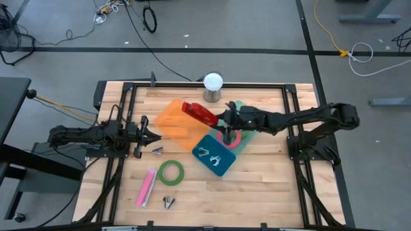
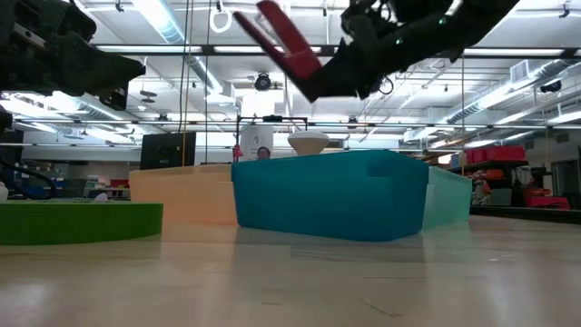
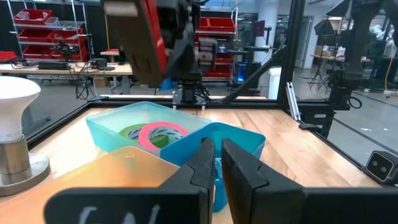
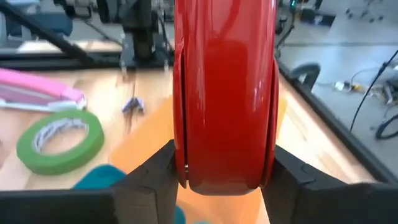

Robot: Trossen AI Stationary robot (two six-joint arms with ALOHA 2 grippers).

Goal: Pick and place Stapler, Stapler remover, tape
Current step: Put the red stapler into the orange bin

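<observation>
Overhead, a wooden table is seen on a grey floor crossed by cables. At upper centre, a red stapler is clamped, lifted over the orange bin, by the right gripper. At left, the left gripper is shut and empty.

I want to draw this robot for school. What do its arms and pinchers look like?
Draw two thin black arms made of jointed pieces, one on each side of the wooden table. The left gripper ends in two pointed black fingers, like a beak. The right gripper has the same pointed black fingers. Small green lights glow near the right arm's wrist.
</observation>
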